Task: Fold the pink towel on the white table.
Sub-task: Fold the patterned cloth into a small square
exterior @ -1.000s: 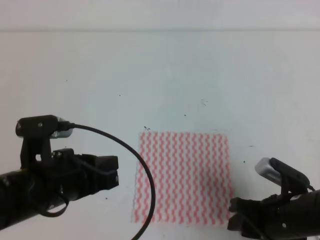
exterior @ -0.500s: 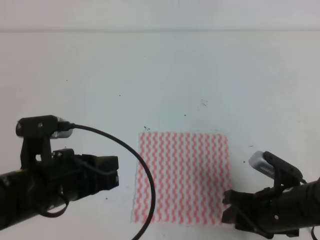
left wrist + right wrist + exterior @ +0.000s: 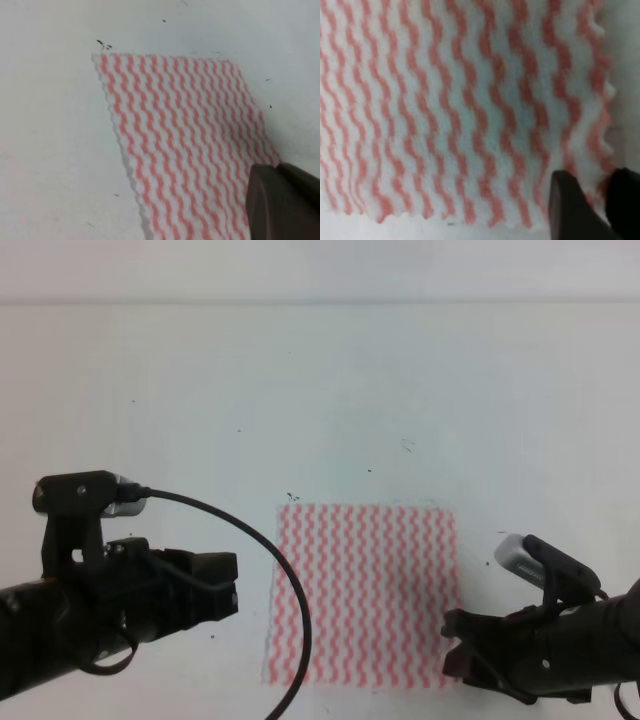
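Right gripper [image 3: 452, 652] moved onto pink towel [image 3: 365, 590] corner | fingers narrowly parted | left gripper [image 3: 228, 585] unchanged, grip unclear

Left arm: lies low at the left of the high view, pointing right, a black cable looping from its wrist.
Left hand [image 3: 225, 585]: level; whether its fingers are parted cannot be told.
Right arm: comes in from the lower right, pointing left.
Right hand [image 3: 455, 648]: low, two dark fingers [image 3: 570, 210] slightly apart.
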`<state>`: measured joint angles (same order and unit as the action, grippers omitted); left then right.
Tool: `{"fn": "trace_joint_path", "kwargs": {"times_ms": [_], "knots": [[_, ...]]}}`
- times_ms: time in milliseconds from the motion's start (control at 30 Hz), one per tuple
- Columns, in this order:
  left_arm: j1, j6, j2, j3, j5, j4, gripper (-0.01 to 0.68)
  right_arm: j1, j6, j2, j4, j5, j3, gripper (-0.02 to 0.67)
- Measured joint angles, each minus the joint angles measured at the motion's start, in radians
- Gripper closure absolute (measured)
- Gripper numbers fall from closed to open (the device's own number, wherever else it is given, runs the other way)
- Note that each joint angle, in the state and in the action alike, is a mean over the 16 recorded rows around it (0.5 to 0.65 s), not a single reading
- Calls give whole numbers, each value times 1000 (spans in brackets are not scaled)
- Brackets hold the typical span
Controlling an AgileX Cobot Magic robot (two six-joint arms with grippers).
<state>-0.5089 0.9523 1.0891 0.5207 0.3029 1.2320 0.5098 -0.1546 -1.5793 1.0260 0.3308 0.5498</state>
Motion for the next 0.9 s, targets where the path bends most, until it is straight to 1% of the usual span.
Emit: {"fn": "trace_joint_path", "kwargs": {"times_ms": [133,567,700,900], "knots": [[0,0,1,0,2,0,677,0,-1,-10,0,-3,3,499],[0,10,2,0,10,-2,677,0,-6,-14,-34,-10,4,643],[0,30,3,0,11,-3,677,0,-7,2,-46,-11,1,662],[0,79,9,0,11,-3,677,0,-9,33,-56,-11,12,665]]}}
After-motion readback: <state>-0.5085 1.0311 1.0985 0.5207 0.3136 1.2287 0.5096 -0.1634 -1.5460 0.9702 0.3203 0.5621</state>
